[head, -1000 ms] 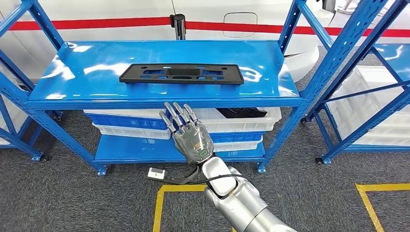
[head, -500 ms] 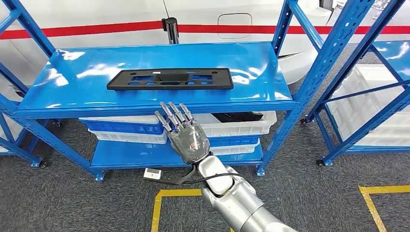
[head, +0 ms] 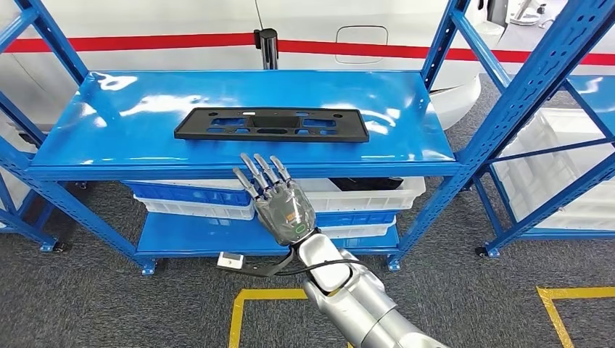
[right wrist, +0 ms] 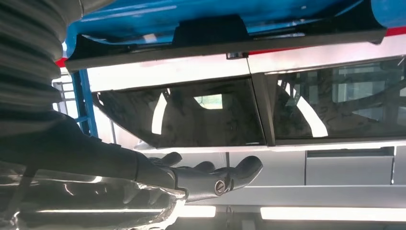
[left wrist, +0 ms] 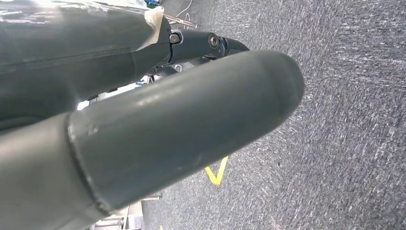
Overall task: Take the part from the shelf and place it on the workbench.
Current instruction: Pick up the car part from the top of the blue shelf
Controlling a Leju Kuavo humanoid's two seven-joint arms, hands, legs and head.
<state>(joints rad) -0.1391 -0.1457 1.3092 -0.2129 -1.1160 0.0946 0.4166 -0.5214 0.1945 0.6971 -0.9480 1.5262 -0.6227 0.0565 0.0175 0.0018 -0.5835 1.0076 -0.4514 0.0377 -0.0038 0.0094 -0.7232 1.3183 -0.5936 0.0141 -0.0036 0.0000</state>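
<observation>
The part point(head: 272, 124) is a long flat black plastic panel with cut-outs, lying on the top board of the blue shelf point(head: 130, 109) near its middle. My right hand point(head: 279, 201) is raised in front of the shelf's front edge, just below and short of the part, fingers stretched out and apart, holding nothing. The right wrist view looks along the hand point(right wrist: 201, 177) at the part's dark edge point(right wrist: 210, 31) on the blue board. My left hand point(left wrist: 143, 120) hangs over the grey carpet with nothing in it.
White and blue bins point(head: 362, 194) fill the lower shelf level. A second blue rack point(head: 551, 145) with a white bin stands at the right. Yellow floor tape point(head: 239, 312) lies on the carpet, and a small white device point(head: 230, 259) is mounted on my right wrist by a black arm. A white vehicle body point(head: 362, 29) is behind.
The whole picture has shifted a little, so the camera moved. My right hand keeps its spread pose just in front of the shelf edge. The part has not moved on the shelf.
</observation>
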